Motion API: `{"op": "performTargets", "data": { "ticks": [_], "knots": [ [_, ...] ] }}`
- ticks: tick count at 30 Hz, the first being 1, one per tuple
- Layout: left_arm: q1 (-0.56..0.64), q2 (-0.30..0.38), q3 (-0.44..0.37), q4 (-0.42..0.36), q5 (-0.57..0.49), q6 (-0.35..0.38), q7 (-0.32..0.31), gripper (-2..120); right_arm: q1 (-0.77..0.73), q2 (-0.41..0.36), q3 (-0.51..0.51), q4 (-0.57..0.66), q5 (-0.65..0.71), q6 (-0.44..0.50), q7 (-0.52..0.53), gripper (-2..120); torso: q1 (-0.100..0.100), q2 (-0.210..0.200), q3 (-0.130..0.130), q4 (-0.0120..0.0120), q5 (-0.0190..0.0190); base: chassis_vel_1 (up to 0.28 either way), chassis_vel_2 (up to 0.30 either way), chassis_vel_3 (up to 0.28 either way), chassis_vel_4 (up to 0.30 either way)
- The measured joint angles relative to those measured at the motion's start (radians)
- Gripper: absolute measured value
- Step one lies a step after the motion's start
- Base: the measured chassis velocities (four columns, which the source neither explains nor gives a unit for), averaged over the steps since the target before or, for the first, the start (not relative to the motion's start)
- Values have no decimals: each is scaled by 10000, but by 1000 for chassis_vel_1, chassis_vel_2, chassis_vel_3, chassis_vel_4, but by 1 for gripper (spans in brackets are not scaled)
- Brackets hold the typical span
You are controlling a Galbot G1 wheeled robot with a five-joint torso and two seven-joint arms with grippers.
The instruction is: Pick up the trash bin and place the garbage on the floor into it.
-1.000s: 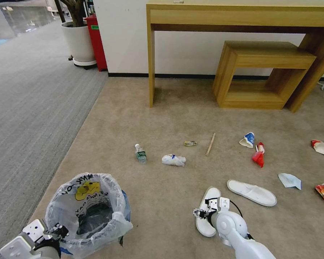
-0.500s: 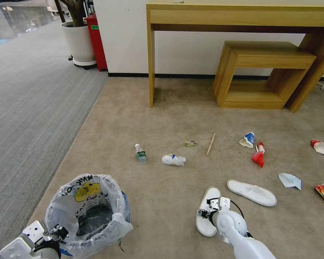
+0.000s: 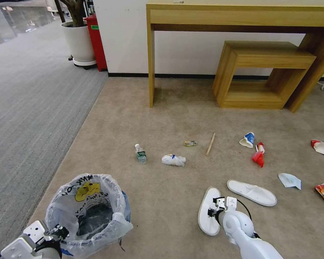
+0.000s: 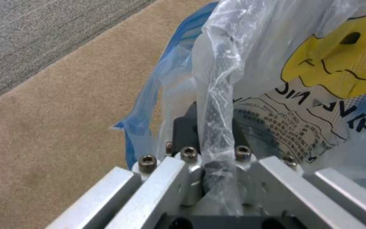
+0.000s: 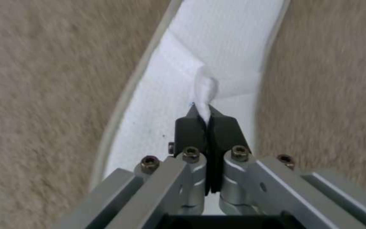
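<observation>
Right gripper [image 5: 208,119] clenched on a pinch of the near slipper's [image 3: 208,211] upper, long axis running away from the robot; trash bin [image 3: 85,212] sits on the floor [image 3: 169,115] well to its left, left gripper [image 4: 210,149] clamped on its bag-covered rim.

The left gripper [image 4: 214,133] has its fingertips wrapped from sight by the trash bin [image 3: 88,212] liner. The near slipper [image 5: 200,79] is cut by the right wrist view's edge, its toe unseen. A small wrapper [image 3: 190,143] is too tiny to identify
</observation>
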Motion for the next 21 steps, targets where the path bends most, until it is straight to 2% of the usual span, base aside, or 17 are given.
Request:
{"op": "performTargets", "data": {
  "ticks": [4,6,7,8,9,10,11,12,13,15,16,18,19,20,21],
  "knots": [
    [62,-22,-8,0,25,-5,11,0,-116,-165,8,442,-208,300,-210,0,0,0,0,0,0,0,0,0,0],
    [103,-33,7,0,29,-9,17,0,-228,-253,8,702,-639,1170,-875,0,0,0,0,0,0,0,0,0,0],
    [123,-40,32,0,18,-13,26,0,-328,-366,8,955,-992,2239,-1804,0,0,0,0,0,1,0,0,0,0],
    [123,-40,32,0,18,-13,26,0,-328,-366,8,955,-992,2239,-1804,0,0,0,0,0,1,0,0,0,0],
    [132,-42,49,-1,4,-14,30,0,-384,-450,14,1115,-1130,2958,-2435,0,0,0,0,0,1,0,0,0,0],
    [138,-51,93,0,-42,-14,35,0,-501,-606,46,1400,-1213,4185,-3636,0,0,0,0,1,-2,0,0,0,0],
    [140,-55,116,0,-68,-14,37,0,-568,-685,72,1524,-1190,4709,-4218,0,0,0,0,1,-1,0,0,0,0],
    [140,-55,116,0,-68,-14,37,0,-568,-685,72,1524,-1190,4709,-4218,0,0,0,0,1,-1,0,0,0,0],
    [145,-63,173,0,-134,-13,37,0,-704,-849,122,1806,-979,5918,-5673,0,0,0,0,0,-1,0,0,0,0],
    [146,-106,349,0,-332,28,41,0,-756,-987,159,2065,-681,7679,-8161,0,0,0,-1,-1,-4,0,0,0,0],
    [146,-106,349,0,-332,28,41,0,-756,-987,159,2065,-681,7679,-8161,0,0,0,-1,-1,-4,0,0,0,0],
    [98,-149,484,0,-511,88,41,0,-554,-984,-6,2069,-509,8564,-9845,0,0,0,-1,0,1,0,0,0,0],
    [65,-163,548,-1,-585,121,49,0,-447,-980,-118,2070,-367,8792,-10460,0,0,0,-1,0,0,0,0,0,0],
    [65,-163,548,-1,-585,121,49,0,-447,-980,-118,2070,-367,8792,-10460,0,0,0,-1,0,0,0,0,0,0],
    [-24,-174,710,0,-662,178,122,0,-203,-979,-389,2073,-27,9060,-11439,0,0,0,-1,0,0,0,0,0,0]
  ]
}}
